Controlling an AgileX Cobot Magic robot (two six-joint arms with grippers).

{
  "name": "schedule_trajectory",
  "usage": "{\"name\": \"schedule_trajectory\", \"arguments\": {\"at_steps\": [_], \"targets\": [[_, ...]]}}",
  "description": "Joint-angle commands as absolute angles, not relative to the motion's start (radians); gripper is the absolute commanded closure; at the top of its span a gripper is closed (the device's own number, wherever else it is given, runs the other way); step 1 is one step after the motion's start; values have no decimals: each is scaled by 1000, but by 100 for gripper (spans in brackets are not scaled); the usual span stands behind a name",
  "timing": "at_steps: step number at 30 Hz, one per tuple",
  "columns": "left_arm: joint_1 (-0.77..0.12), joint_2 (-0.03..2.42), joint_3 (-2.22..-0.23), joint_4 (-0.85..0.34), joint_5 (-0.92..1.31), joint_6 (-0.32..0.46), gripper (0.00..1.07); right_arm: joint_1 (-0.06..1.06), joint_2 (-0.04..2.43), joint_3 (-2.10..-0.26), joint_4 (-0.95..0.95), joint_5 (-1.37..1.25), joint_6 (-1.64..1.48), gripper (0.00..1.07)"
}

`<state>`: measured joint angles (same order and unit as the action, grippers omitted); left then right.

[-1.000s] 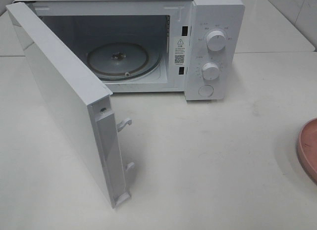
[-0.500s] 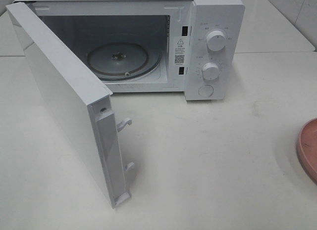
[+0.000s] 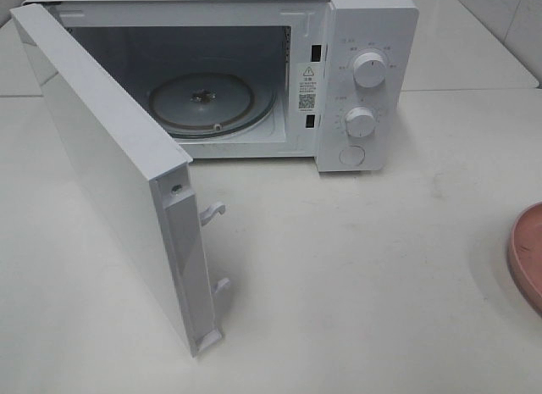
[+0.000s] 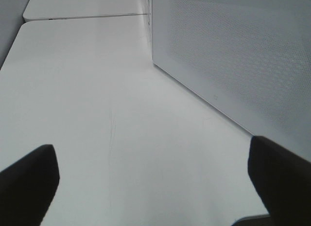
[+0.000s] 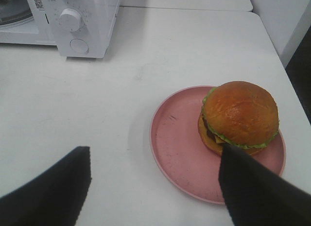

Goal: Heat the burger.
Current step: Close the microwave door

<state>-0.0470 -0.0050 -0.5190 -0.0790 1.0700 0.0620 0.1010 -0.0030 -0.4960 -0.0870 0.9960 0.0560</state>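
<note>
Nothing moved since earlier frames. Microwave door (image 3: 110, 174) hangs open for loading; burger (image 5: 239, 115) waits on pink plate (image 5: 177, 148); both claws wide open, empty.

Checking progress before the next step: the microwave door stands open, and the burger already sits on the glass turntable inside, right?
Not quite. The door is open, but the turntable is bare in the exterior high view. The right wrist view shows the burger on the pink plate out on the table.
</note>
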Motion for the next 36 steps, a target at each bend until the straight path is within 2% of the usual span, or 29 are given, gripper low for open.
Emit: {"name": "schedule_trajectory", "arguments": {"at_steps": [1,3,5,6,8,9,10,11,12,13,14,15,16,17,18,19,20,21,22,23,25,28,30,31,33,36], "targets": [[-45,-8,-527,-90,1053,61,9,94,-33,-496,-87,997,56,34],[-45,15,-537,-89,1034,61,9,94,-33,-496,-87,997,56,34],[-45,60,-550,-92,989,61,16,94,-33,-496,-87,997,56,34],[-45,60,-550,-92,989,61,16,94,-33,-496,-87,997,56,34],[-45,114,-552,-92,933,61,28,94,-33,-496,-87,997,56,34],[-45,114,-552,-92,933,61,28,94,-33,-496,-87,997,56,34],[-45,152,-549,-92,900,61,39,94,-33,-496,-87,997,56,34],[-45,171,-549,-92,887,61,46,94,-33,-496,-87,997,56,34],[-45,171,-549,-92,887,61,46,94,-33,-496,-87,997,56,34],[-45,218,-549,-92,837,61,59,94,-33,-496,-87,997,56,34],[-45,244,-549,-92,809,61,63,94,-33,-496,-87,997,56,34],[-45,244,-549,-92,809,61,63,94,-33,-496,-87,997,56,34],[-45,295,-549,-92,753,61,74,94,-33,-496,-87,997,56,34],[-45,295,-549,-92,753,61,74,94,-33,-496,-87,997,56,34],[-45,357,-549,-92,695,61,85,94,-33,-496,-87,997,56,34],[-45,384,-549,-92,673,61,89,94,-33,-496,-87,997,56,34],[-45,384,-549,-92,673,61,89,94,-33,-496,-87,997,56,34],[-45,454,-549,-92,621,61,102,94,-33,-496,-87,997,56,34],[-45,488,-546,-92,592,64,107,94,-33,-496,-87,997,56,34],[-45,488,-546,-92,592,64,107,94,-33,-496,-87,997,56,34],[-45,604,-513,-92,436,68,107,94,-33,-496,-87,997,56,34],[-45,632,-501,-92,383,68,107,94,-33,-496,-87,997,56,34],[-46,707,-463,-92,214,68,107,94,-33,-496,-87,997,56,34],[-46,707,-463,-92,214,68,107,94,-33,-496,-87,997,56,34],[-46,802,-414,-92,-18,68,107,94,-33,-496,-87,997,56,34],[-46,828,-404,-92,-69,68,107,94,-33,-496,-87,997,56,34]]}}
